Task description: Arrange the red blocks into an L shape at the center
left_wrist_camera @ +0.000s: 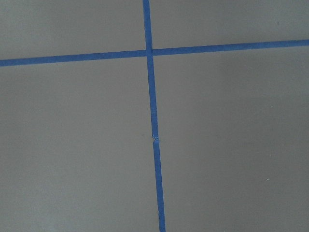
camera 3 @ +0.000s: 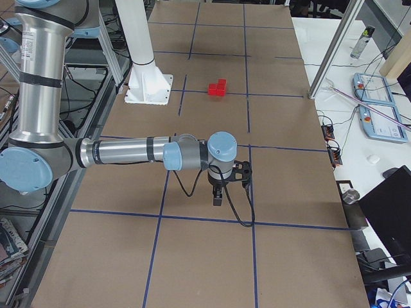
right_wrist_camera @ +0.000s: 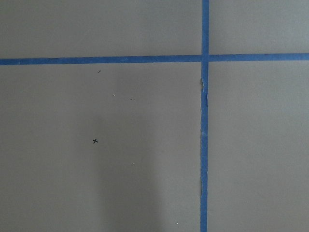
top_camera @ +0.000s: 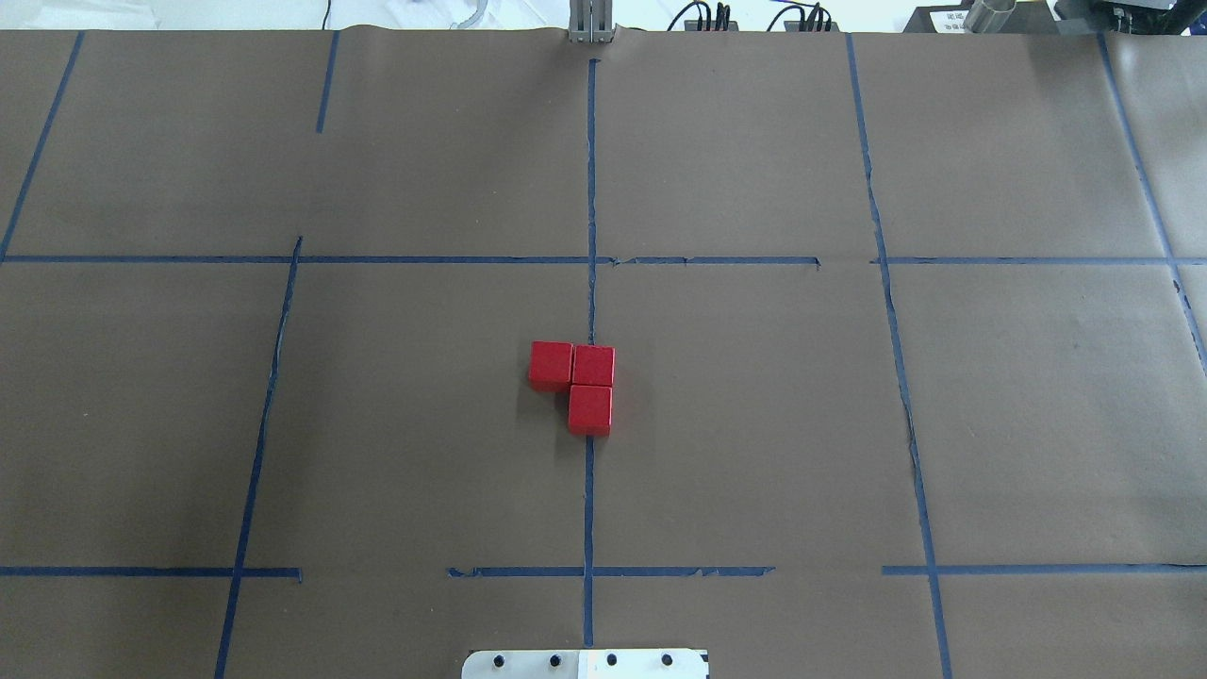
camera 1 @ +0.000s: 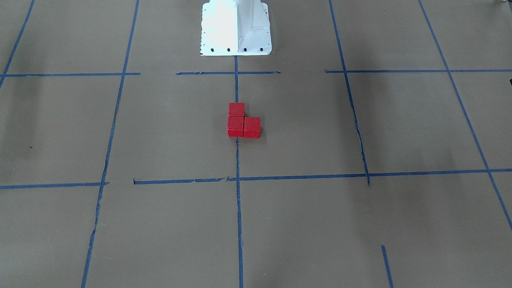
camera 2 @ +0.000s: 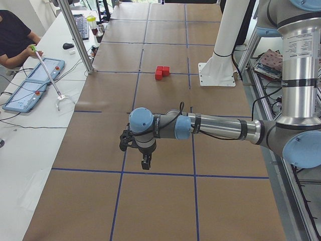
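Overhead exterior view: the three red blocks (top_camera: 593, 365) touch each other and make an L at the center (top_camera: 679, 405). One block lies just left of the vertical blue tape line (top_camera: 591, 170). The other two sit on this line, one behind the other, between the horizontal blue tape lines (top_camera: 424, 259). In the side views, the left gripper (camera 2: 145, 161) and the right gripper (camera 3: 218, 197) point down over bare brown paper (camera 2: 165, 201), well apart from the blocks. I cannot tell how wide either gripper stands.
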You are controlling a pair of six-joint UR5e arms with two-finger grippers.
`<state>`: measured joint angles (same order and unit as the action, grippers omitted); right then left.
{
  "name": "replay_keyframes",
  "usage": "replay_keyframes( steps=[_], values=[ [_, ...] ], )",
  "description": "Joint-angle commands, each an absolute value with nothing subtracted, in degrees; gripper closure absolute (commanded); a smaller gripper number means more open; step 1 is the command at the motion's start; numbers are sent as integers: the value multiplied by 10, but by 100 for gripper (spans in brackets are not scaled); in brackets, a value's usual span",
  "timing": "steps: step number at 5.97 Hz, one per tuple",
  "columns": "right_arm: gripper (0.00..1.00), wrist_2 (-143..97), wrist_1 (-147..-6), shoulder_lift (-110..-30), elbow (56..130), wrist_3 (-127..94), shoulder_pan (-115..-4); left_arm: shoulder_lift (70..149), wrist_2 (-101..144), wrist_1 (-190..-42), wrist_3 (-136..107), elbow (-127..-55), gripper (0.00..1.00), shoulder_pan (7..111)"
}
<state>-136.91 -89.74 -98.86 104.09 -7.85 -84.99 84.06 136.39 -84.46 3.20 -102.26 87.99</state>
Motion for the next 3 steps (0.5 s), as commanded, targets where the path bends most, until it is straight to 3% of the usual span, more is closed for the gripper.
replay_keyframes(
  steps=[1, 3],
  values=[
    [0, -1369, -897, -991, 1042, -78, -851, 841, 1365, -845, 33, -1034, 0, 879],
    [0, -1369, -897, -992, 1041, -78, -851, 845, 1362, -845, 33, -1039, 0, 879]
  ],
)
